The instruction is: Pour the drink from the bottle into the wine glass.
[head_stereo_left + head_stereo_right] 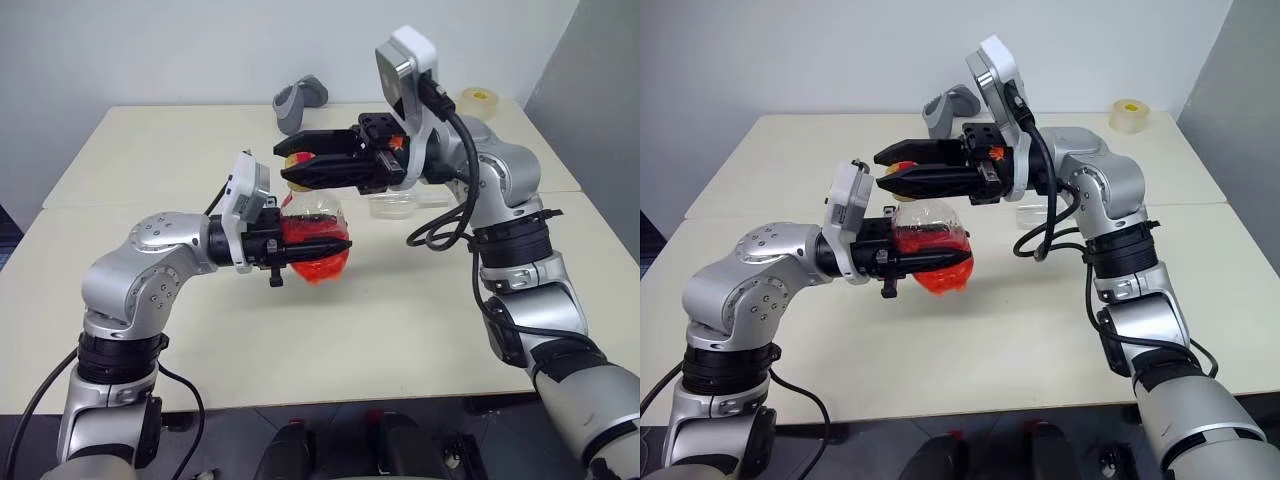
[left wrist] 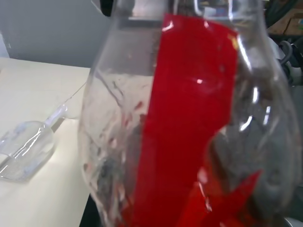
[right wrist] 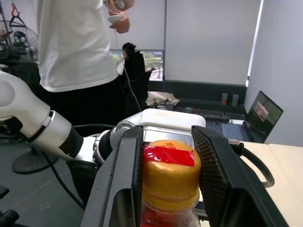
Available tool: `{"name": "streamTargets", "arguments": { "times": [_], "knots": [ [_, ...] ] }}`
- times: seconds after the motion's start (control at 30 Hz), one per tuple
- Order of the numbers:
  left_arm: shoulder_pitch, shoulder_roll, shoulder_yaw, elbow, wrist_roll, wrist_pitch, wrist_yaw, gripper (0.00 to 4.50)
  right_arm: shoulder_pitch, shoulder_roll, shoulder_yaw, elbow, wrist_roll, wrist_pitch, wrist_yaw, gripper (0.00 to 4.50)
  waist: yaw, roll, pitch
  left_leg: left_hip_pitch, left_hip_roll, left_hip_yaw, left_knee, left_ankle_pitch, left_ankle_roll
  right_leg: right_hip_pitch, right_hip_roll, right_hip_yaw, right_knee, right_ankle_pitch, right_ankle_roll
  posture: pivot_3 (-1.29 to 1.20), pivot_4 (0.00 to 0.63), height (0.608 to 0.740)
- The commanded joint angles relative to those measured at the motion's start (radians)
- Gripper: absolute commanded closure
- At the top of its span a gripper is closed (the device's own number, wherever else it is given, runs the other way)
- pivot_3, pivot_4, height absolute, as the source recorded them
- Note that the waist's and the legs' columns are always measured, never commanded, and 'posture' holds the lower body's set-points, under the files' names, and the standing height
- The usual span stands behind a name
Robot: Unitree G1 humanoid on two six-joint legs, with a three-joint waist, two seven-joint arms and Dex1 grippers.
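The cream tabletop (image 1: 400, 330) stands against a plain pale wall. Above it, the left gripper (image 1: 335, 243) has its jaws clamped on the bottle (image 1: 312, 232) – the right gripper (image 3: 165, 189) grips its yellow cap (image 3: 170, 172). The wine glass (image 2: 26, 149) lies toppled on the tabletop – a person (image 3: 71, 47) stands beyond.

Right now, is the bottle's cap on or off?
On: the yellow cap sits on the bottle, between the right hand's fingers.
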Motion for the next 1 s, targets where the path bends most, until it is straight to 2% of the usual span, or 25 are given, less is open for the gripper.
{"name": "streamTargets", "arguments": {
  "times": [0.03,0.23,0.27,0.3,0.47,0.7,1.0],
  "knots": [
    [-0.01,-0.003,-0.009,-0.104,-0.055,-0.014,-0.006,3.23,-0.036,0.012,0.047,0.001,-0.036,-0.001,0.005,2.5,0.0,0.0,0.0,0.0,0.0,0.0,0.0,0.0,0.0,0.0,0.0,0.0,0.0,0.0,0.0,0.0,0.15,0.74],
    [0.025,0.016,0.022,-0.091,-0.052,0.003,0.035,3.24,0.006,-0.082,0.031,-0.09,-0.027,0.074,-0.016,0.41,0.005,0.0,0.0,0.0,0.0,0.0,0.0,0.0,0.0,0.0,0.0,0.0,0.0,0.0,0.0,0.0,0.15,0.74],
    [0.028,0.014,0.032,-0.088,-0.056,0.015,0.055,3.24,0.016,-0.1,0.027,-0.114,-0.023,0.088,-0.028,0.11,0.008,0.0,0.0,0.0,0.0,0.0,0.001,0.0,0.0,0.0,-0.001,0.0,0.0,0.0,0.0,0.0,0.15,0.74],
    [0.039,0.019,0.041,-0.083,-0.05,0.013,0.069,3.24,0.027,-0.124,0.011,-0.152,-0.007,0.126,-0.049,0.0,0.01,0.0,0.0,0.0,0.0,0.0,0.001,0.0,0.0,0.0,-0.001,0.0,-0.001,0.0,0.0,0.0,0.15,0.74],
    [0.081,0.045,0.053,-0.056,-0.011,-0.028,0.083,3.24,0.099,-0.18,-0.066,-0.314,0.047,0.245,-0.202,0.0,0.012,0.0,0.0,0.0,0.0,0.0,0.0,0.0,0.0,0.0,-0.001,0.0,-0.001,0.0,0.0,0.0,0.15,0.74],
    [-0.004,-0.026,-0.019,0.107,0.098,-0.149,0.114,3.24,0.186,-0.086,-0.121,-0.462,0.017,0.236,-0.521,0.0,0.016,0.0,0.0,0.0,0.0,0.0,0.0,0.0,0.0,0.0,-0.001,0.0,0.0,0.0,0.0,0.0,0.15,0.74],
    [-0.082,-0.08,-0.068,0.247,0.17,-0.243,0.088,3.24,0.197,-0.03,-0.079,-0.465,-0.039,0.161,-0.655,0.0,0.019,0.0,0.0,0.0,0.0,0.001,0.0,0.0,0.0,0.0,-0.001,0.0,0.0,0.0,0.0,0.0,0.15,0.74]
  ]
}}
